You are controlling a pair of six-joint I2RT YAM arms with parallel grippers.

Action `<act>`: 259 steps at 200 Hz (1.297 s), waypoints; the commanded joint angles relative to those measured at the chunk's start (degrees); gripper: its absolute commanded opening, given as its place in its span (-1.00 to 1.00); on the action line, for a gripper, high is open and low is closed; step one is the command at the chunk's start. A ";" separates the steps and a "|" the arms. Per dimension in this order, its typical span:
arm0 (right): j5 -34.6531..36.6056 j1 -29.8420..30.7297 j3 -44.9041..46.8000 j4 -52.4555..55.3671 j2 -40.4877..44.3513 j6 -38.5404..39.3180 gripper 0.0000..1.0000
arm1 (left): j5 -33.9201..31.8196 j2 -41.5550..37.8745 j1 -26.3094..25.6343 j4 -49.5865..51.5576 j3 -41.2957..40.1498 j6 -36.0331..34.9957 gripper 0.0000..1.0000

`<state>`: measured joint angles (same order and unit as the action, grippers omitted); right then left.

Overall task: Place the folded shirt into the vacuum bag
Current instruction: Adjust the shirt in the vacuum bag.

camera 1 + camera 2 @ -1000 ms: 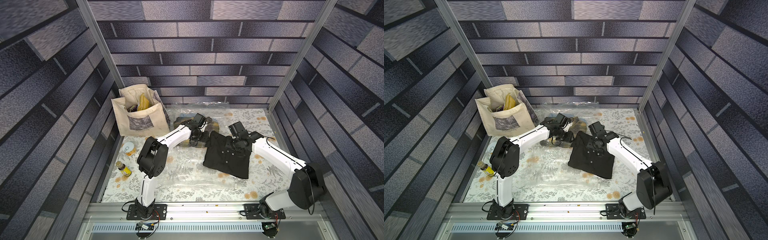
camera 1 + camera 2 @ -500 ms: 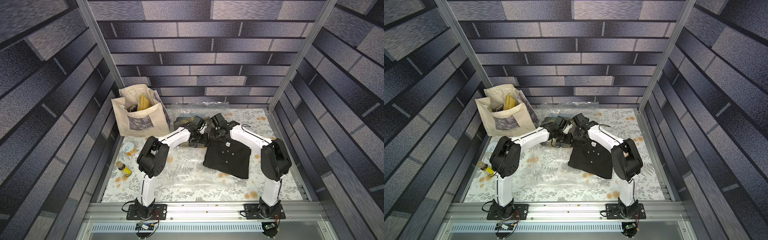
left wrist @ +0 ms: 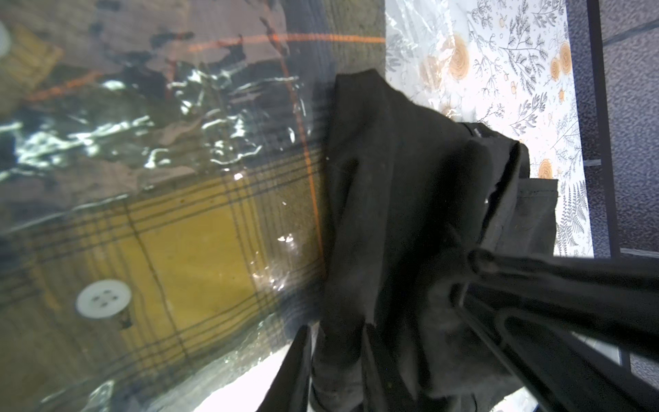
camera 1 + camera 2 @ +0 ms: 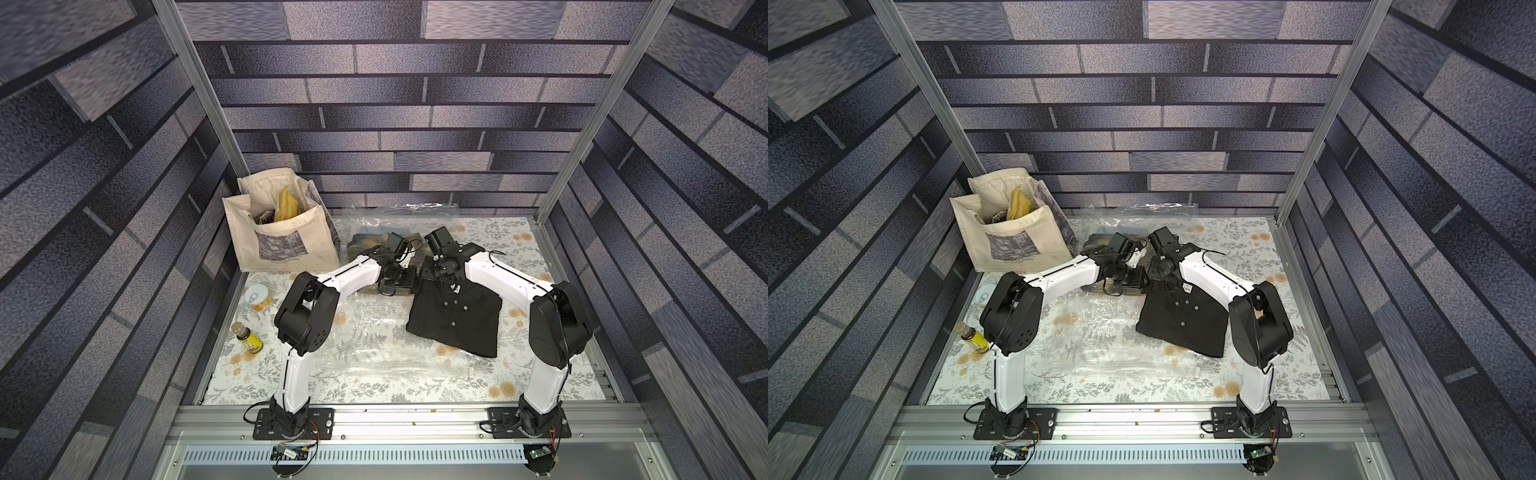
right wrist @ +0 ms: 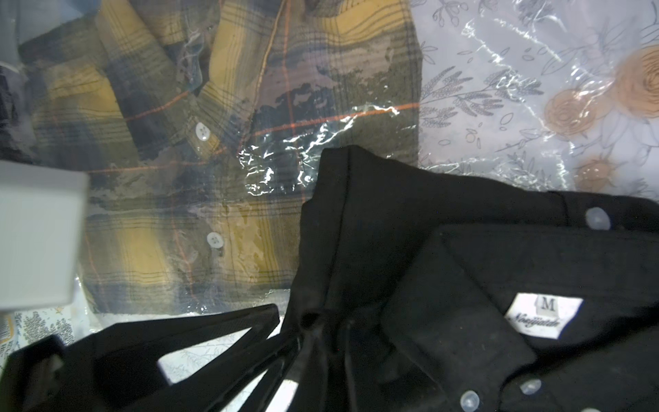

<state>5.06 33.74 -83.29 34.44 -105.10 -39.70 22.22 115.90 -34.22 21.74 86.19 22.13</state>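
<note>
The black folded shirt (image 4: 457, 320) lies right of the centre of the bench (image 4: 513, 245), on top of the clear vacuum bag (image 4: 365, 328). The left fingers (image 4: 409, 277) and the right fingers (image 5: 289, 326) meet at its far-left corner, each closing on a pinch of cloth. The bench has a floral cover, brick-patterned walls stand around it, and a tote bag (image 4: 282, 245) stands at its far-left corner.

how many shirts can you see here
2: a black shirt by the right arm; a yellow plaid shirt inside the vacuum bag, behind its collar. Others may hide under the arms.
</note>
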 commanded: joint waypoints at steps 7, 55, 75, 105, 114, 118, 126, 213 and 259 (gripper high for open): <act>-1.09 -0.07 2.03 -0.78 1.05 0.63 -0.78 | 1.29 1.09 -1.11 -0.62 -0.06 1.64 -0.55; -2.54 -1.42 5.46 -2.82 5.39 0.03 -0.80 | 1.40 -2.70 -1.73 -0.61 -1.75 2.97 -0.98; -3.62 -2.81 8.82 -4.18 9.47 -0.35 -0.81 | 1.42 -5.87 -2.71 -1.54 -2.63 4.49 -1.00; -4.39 -5.12 13.42 -5.37 13.81 -0.81 -0.82 | 0.95 -8.62 -5.00 -3.50 -4.67 7.55 -1.00; -4.82 -5.67 14.76 -6.05 14.65 -1.21 -0.83 | 0.91 -9.14 -5.57 -4.40 -5.66 8.35 -1.00; -5.02 -5.87 15.28 -6.45 14.99 -1.46 -0.83 | 0.94 -9.30 -5.81 -4.89 -6.11 8.65 -1.00; -5.43 -6.26 16.51 -7.50 15.57 -2.03 -0.84 | 0.83 -9.37 -6.11 -6.02 -7.00 9.50 -1.00; -7.67 -7.42 16.07 -3.95 23.67 3.06 -0.88 | 2.20 -3.78 -6.02 -11.21 -13.00 10.35 -1.00; -10.11 -7.26 15.11 -5.31 23.13 2.05 -0.89 | 3.09 -2.55 -7.03 -10.22 -11.33 9.68 -1.00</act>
<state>-3.86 26.59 -66.81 28.88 -81.52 -37.98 24.18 112.57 -39.83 10.66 73.52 32.21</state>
